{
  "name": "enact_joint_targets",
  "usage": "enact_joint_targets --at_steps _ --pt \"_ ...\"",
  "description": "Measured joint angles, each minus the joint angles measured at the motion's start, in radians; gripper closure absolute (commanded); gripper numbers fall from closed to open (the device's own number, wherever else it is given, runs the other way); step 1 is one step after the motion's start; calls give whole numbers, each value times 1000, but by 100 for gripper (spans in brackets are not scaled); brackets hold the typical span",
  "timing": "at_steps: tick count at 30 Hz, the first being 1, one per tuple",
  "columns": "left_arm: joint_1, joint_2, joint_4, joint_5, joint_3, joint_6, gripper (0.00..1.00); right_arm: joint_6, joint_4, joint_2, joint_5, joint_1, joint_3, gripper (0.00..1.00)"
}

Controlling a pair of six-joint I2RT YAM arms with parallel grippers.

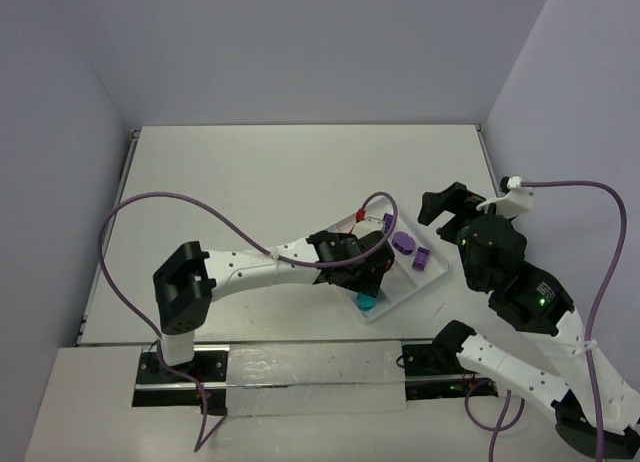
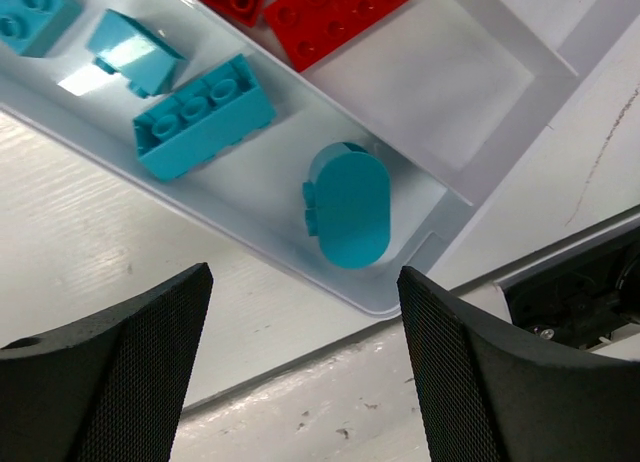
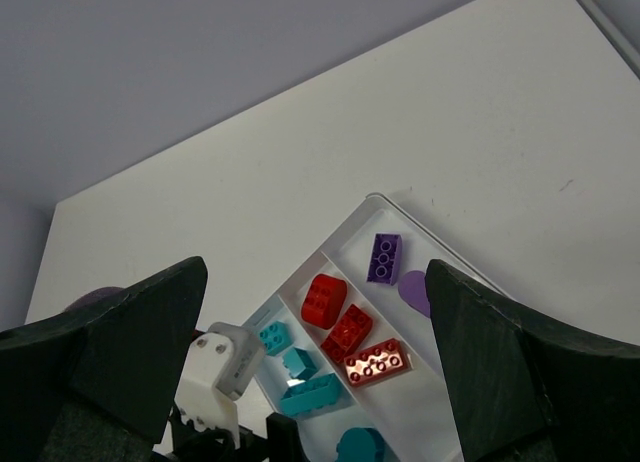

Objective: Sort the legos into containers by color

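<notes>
The left end effector (image 2: 302, 280) hangs low over the near end of the tray (image 2: 270, 192), its jaws well apart with nothing between them. Below the gap, a rounded teal brick (image 2: 348, 204) lies on its side in the teal lane, close to the end wall. The other teal bricks (image 2: 203, 115) lie in the same lane, the red bricks (image 2: 350, 17) in the middle lane, and the purple bricks (image 3: 384, 257) in the third. The right end effector (image 3: 315, 272) is wide and empty, held above the desk (image 1: 250, 182) just beside the tray's right side. No loose brick shows on the desk, though the left arm hides part of the tray from above.

The main risk, as I judge it, is the retreat. The left fingers (image 2: 110, 372) sit near the tray's rim, so a low or sideways pull could hook it, slide the light tray or tip it, and mix the sorted colours. The rounded brick, resting on its side, may rock or roll if knocked. The purple cable (image 1: 378, 193) loops over the tray and could drag across it. The two arms are close together here, so a careless swing could make them collide.

No brand, label or writing is readable; any marks on the studs are too small to tell.
</notes>
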Motion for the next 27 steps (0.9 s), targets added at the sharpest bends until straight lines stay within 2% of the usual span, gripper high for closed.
enact_joint_targets --at_steps 5,13,22,27 --pt "54 -110 -11 -26 -43 5 18 -1 -12 21 -15 0 14 0" --pt "425 -451 -8 -52 -186 53 16 0 -24 104 -109 -8 14 0" --pt "733 -693 -6 -53 -200 124 16 6 -24 202 -242 -92 -6 0" --pt "840 -746 -7 -27 -200 162 16 9 -26 197 -275 -147 -38 0"
